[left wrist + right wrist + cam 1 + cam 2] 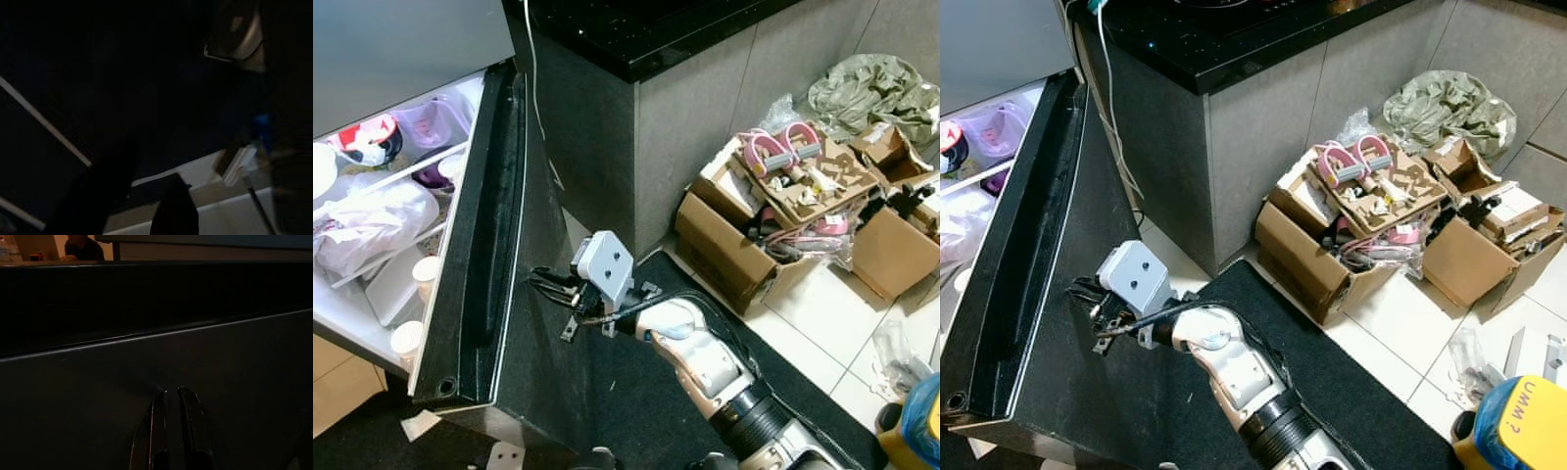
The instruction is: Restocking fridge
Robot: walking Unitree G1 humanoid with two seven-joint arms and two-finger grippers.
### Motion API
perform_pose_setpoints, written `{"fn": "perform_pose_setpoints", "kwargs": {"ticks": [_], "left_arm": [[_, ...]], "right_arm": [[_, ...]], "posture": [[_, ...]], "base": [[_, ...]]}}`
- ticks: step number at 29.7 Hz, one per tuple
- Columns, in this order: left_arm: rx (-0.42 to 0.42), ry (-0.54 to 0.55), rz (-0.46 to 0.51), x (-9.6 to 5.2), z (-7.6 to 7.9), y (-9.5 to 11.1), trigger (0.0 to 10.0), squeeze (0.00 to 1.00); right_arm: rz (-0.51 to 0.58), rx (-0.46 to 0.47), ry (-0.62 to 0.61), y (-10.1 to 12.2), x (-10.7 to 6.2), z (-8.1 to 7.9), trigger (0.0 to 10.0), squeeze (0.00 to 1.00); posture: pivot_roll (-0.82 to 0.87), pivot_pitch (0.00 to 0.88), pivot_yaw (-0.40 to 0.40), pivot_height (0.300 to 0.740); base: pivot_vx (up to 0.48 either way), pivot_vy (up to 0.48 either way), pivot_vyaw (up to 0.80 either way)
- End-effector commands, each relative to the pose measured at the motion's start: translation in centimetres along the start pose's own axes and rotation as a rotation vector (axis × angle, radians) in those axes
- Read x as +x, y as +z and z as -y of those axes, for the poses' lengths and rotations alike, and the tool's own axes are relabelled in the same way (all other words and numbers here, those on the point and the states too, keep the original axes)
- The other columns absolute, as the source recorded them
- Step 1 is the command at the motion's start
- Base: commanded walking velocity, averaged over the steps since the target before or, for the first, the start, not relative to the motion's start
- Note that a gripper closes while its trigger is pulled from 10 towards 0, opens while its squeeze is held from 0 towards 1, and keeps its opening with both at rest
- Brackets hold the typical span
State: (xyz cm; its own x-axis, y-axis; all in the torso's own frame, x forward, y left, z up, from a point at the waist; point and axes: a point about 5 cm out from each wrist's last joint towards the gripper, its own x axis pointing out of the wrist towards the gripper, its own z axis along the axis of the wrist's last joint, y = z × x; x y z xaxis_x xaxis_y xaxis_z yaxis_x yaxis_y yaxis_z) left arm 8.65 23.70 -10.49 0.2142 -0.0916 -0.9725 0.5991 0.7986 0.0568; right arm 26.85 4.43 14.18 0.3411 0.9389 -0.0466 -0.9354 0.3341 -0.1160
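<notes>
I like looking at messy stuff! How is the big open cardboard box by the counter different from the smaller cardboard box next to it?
The big open cardboard box overflows with pink-and-grey handles and cardboard scraps; the smaller cardboard box shows a plain side, with less piled on top. The big one stands against the grey counter; the smaller one stands further out on the white tiles. Both are brown and on the floor.

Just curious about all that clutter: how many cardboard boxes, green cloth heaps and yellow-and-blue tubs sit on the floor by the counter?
Cardboard boxes: 3
Green cloth heap: 1
Yellow-and-blue tub: 1
Total: 5
</notes>
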Motion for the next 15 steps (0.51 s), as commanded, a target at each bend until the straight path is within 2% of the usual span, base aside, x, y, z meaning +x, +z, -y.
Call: {"fn": "perform_pose_setpoints", "kwargs": {"ticks": [1,3,10,12,13,14,15], "left_arm": [[-0.001,0.069,0.024,-0.2,-1.1,0.3,10.0,0.0],[-0.007,0.135,0.051,-0.3,-1.5,0.5,10.0,0.0],[0.052,0.133,0.091,-0.4,-1.6,1.1,10.0,0.0],[0.053,0.126,0.105,-0.4,-1.6,1.2,10.0,0.0],[0.053,0.126,0.105,-0.4,-1.6,1.2,10.0,0.0],[0.065,0.117,0.112,-0.4,-1.6,1.3,10.0,0.0],[0.081,0.11,0.113,-0.4,-1.5,1.4,10.0,0.0]], "right_arm": [[0.065,0.001,0.068,1.9,1.8,-1.7,10.0,0.0],[0.067,0.007,0.066,1.9,1.8,-1.7,10.0,0.0],[0.08,0.018,0.105,2.3,1.8,-2.1,10.0,0.0],[0.128,0.016,0.146,3.6,2.7,-2.6,10.0,0.0],[0.128,0.016,0.146,3.6,2.7,-2.6,10.0,0.0],[0.186,0.008,0.199,5.6,4.2,-3.5,10.0,0.0],[0.212,0.0,0.232,6.7,5.1,-4.3,10.0,0.0]], "posture": [[0.08,0.129,0.003,0.74],[0.08,0.127,-0.001,0.74],[0.07,0.118,0.0,0.74],[0.06,0.115,0.005,0.74],[0.06,0.115,0.005,0.74],[0.06,0.108,0.011,0.74],[0.06,0.106,0.013,0.74]], "base": [[0.0,0.0,0.0],[0.0,0.0,0.0],[0.0,0.0,0.0],[0.0,0.0,0.0],[0.0,0.0,0.0],[0.0,0.0,0.0],[0.0,0.0,0.0]]}}
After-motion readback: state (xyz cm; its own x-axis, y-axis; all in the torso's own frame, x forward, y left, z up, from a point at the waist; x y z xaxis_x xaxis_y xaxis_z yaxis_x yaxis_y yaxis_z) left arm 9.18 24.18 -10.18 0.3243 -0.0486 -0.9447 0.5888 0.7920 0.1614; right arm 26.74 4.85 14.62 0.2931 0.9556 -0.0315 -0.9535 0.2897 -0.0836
